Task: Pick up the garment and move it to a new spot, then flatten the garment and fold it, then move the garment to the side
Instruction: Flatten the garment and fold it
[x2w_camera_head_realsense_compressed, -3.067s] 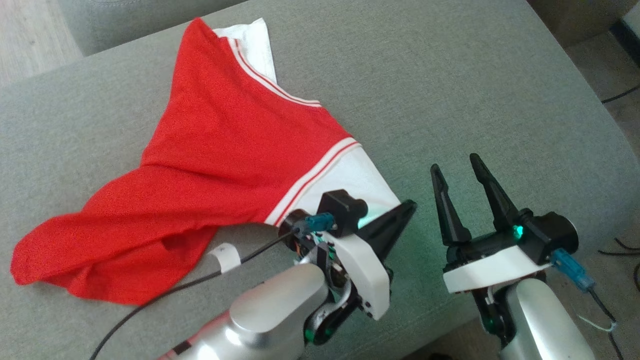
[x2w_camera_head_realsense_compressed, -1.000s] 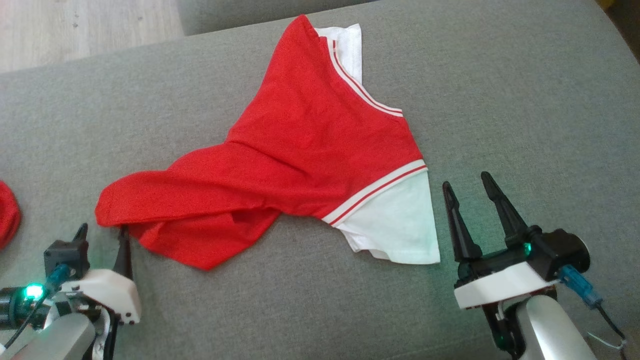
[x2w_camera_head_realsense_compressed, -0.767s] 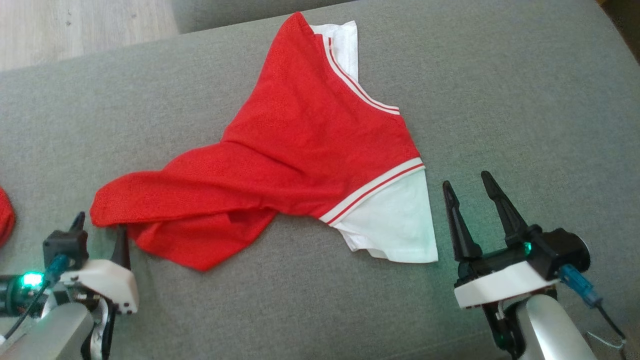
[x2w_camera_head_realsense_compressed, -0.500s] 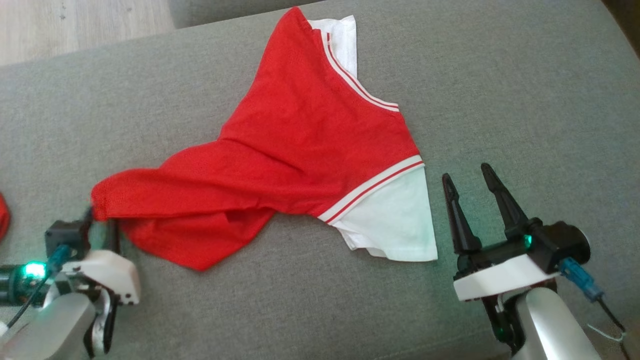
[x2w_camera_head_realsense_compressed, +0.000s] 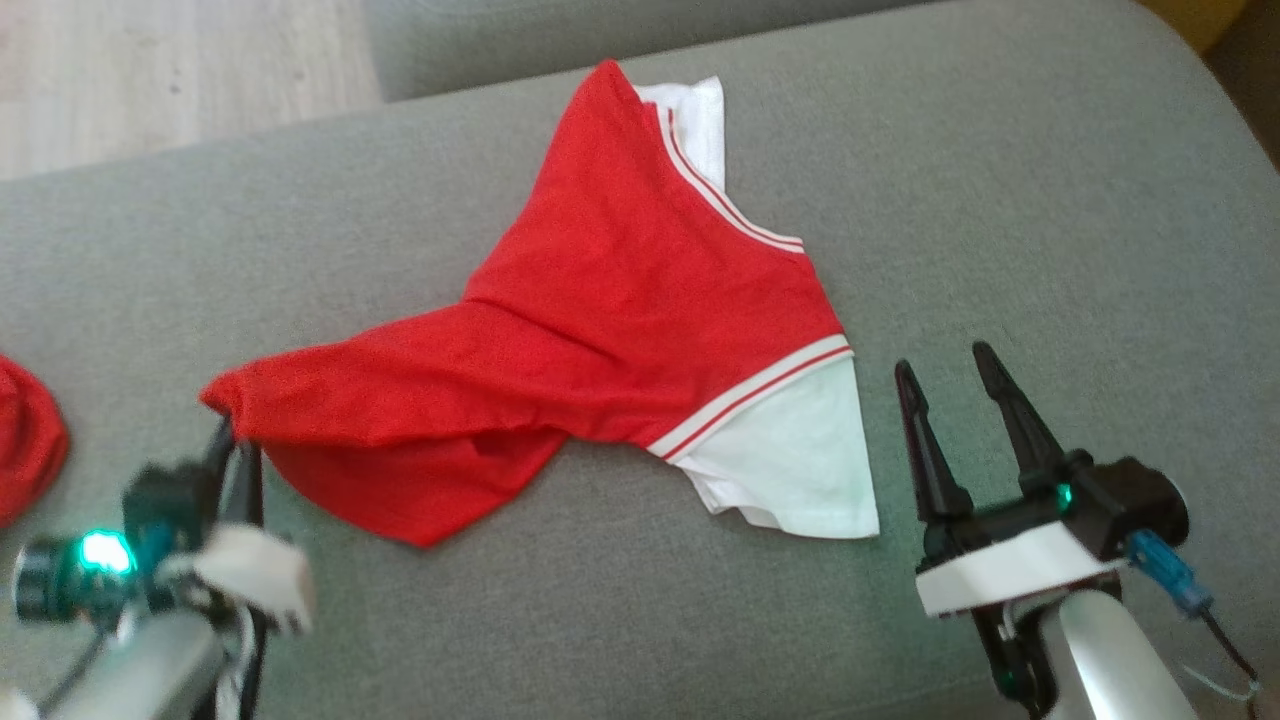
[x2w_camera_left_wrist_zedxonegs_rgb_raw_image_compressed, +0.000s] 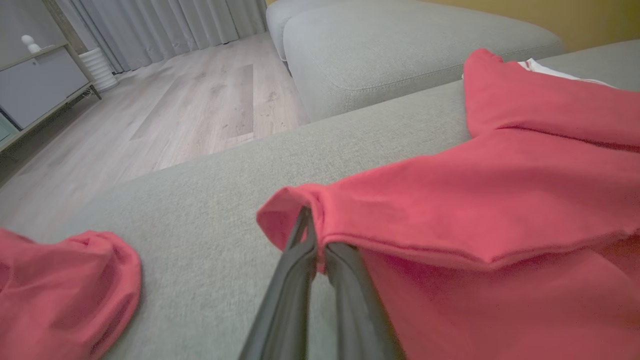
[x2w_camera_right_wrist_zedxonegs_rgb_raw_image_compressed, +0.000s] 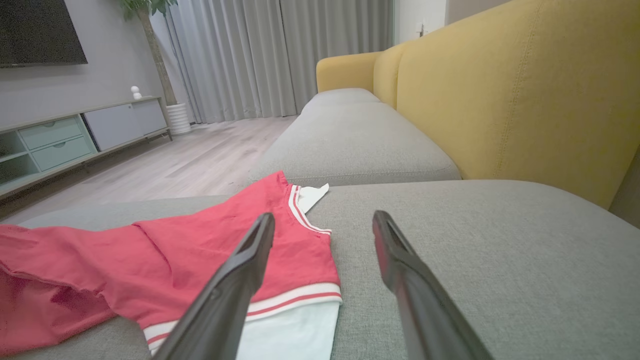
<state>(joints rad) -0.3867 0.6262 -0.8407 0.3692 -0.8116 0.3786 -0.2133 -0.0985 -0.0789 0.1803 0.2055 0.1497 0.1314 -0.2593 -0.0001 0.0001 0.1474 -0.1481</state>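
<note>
Garment corner pinched in left tool near red lump; right tool gapes empty.

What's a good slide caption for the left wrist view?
Left gripper pinching a corner of the garment on a grey sofa.

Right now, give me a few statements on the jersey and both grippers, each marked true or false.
1. The left gripper is shut on a red corner of the jersey. True.
2. The right gripper grips the white sleeve. False: it is open, beside the sleeve, holding nothing.
3. A second red cloth lies to the jersey's left. True.
4. The jersey is neatly folded. False: it lies twisted and unfolded on the sofa.
</note>
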